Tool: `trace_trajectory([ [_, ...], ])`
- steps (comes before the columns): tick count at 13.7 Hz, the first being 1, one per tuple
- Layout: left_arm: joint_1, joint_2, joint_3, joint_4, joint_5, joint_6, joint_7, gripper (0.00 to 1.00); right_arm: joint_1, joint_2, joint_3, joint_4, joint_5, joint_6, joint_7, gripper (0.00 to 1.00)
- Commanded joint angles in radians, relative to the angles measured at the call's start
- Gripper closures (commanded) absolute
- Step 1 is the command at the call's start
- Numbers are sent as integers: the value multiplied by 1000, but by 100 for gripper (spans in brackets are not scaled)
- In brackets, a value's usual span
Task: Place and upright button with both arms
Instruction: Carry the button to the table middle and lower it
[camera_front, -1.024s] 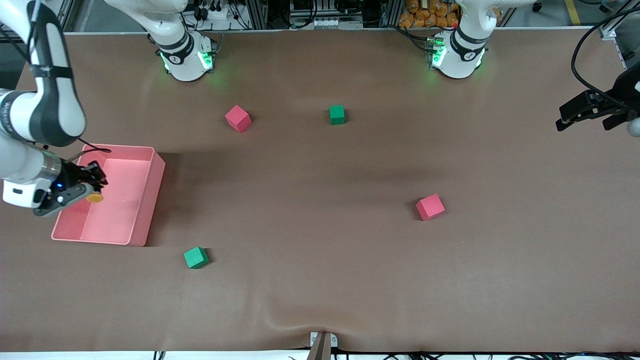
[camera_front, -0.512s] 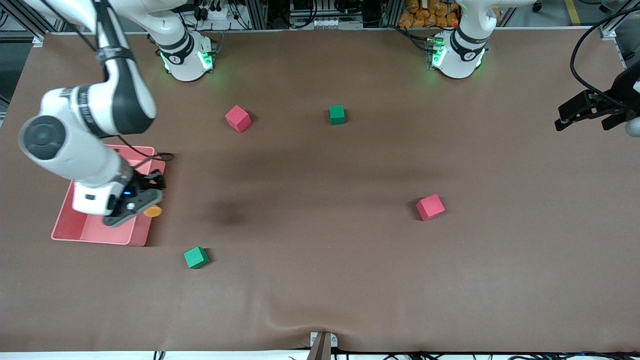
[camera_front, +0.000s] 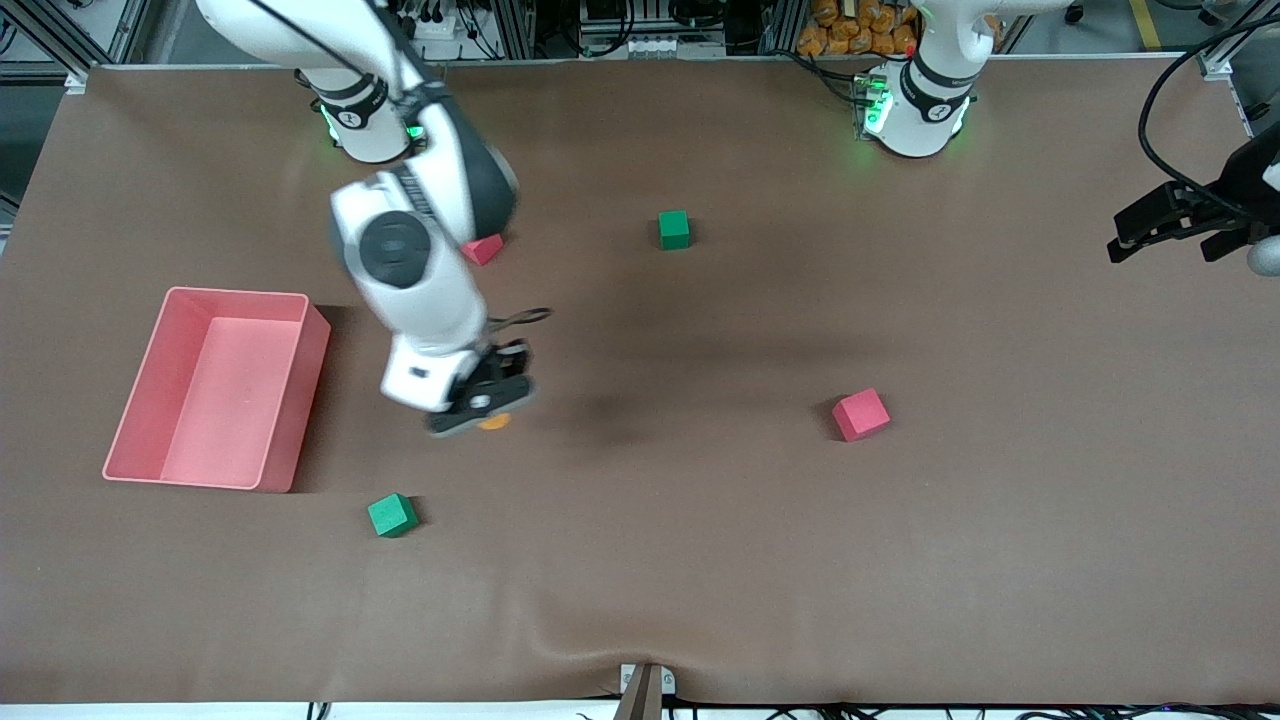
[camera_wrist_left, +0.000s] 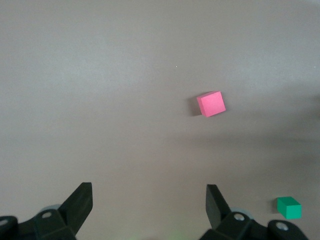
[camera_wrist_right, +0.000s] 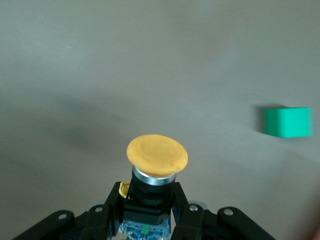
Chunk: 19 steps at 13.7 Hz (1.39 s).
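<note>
Right wrist view: I'm seeing the right gripper (camera_wrist_right: 146, 210) pinching the button (camera_wrist_right: 156, 155) between its jaws over the desk (camera_front: 700, 500), orange cap protruding; left gripper (camera_wrist_left: 150, 205) is waiting, jaws spread.

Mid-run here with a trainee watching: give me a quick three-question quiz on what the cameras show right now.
1. True or false: the right gripper is shut on the button.
2. How many cubes can be seen on the table in the front view?
3. Multiple choice: where is the left gripper? A) inside the pink bin B) open, waiting in the air at the left arm's end of the table C) shut on a green cube

Key: 1. True; the orange cap sticks out past its fingers. 2. Four: green, green, pink, and pink partly hidden by the right arm. 3. B.
</note>
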Motion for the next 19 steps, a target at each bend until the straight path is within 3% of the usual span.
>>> trace_trajectory([
  [1, -5, 5, -4, 12, 17, -12, -1, 0, 108, 167, -11, 187, 0, -15, 164, 100],
  [3, -4, 5, -4, 12, 17, -12, 5, 0, 182, 230, -4, 236, -4, 32, 288, 100],
  [7, -4, 7, -4, 11, 17, -12, 9, 0, 262, 342, -1, 242, -4, 262, 509, 100],
  [12, -4, 7, -4, 6, 17, -12, 14, 0, 308, 412, -1, 255, -4, 287, 626, 99],
  [17, -5, 8, -6, 6, 17, -12, 14, 0, 323, 432, -1, 246, -4, 287, 631, 88],
  [19, -5, 8, -6, 6, 17, -12, 14, 0, 337, 446, -1, 245, -10, 287, 631, 77],
])
